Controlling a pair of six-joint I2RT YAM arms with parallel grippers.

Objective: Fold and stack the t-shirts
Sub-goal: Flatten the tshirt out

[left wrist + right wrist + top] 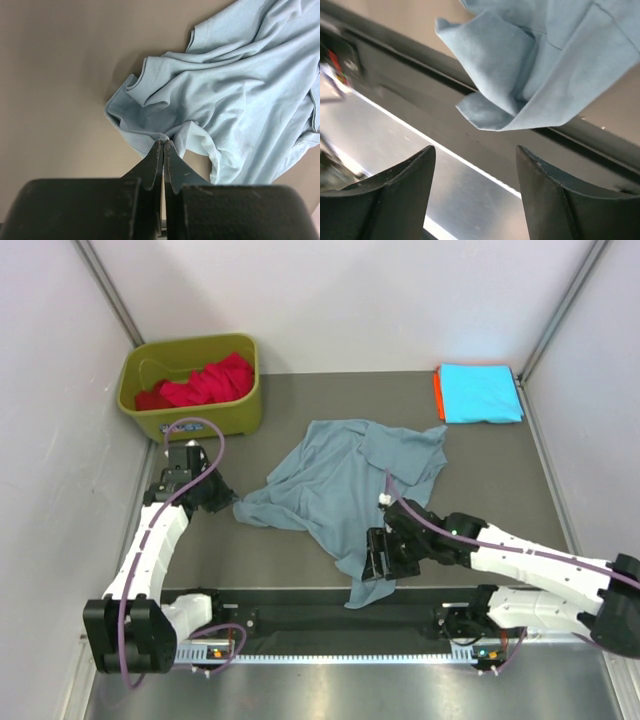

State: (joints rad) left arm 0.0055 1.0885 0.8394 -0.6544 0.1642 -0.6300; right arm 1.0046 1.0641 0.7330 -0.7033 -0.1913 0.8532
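Dusty grey-blue t-shirt (345,480) lies rumpled and spread across the middle of the table (260,560), unfolded, with creases running through it. Its lower corner droops over the near edge onto the black rail (300,618). At its left corner the left gripper (163,142) has its two fingers pressed tight together right on the hem, pinching the cloth where it bunches into a small fold, and the fabric draws out toward that point. The right gripper (475,148) hangs over the shirt's near end with its fingers spread wide and nothing between them. From its wrist view the drooping corner sits beyond the fingertips, clear of both. In the far right corner a cyan t-shirt (481,393) sits folded flat on top of an orange t-shirt (438,395), of which only a strip shows along the left side. In the far left corner stands an olive-green bin (190,418), and a red t-shirt (205,380) is heaped loosely inside it, well apart from the grey-blue one.
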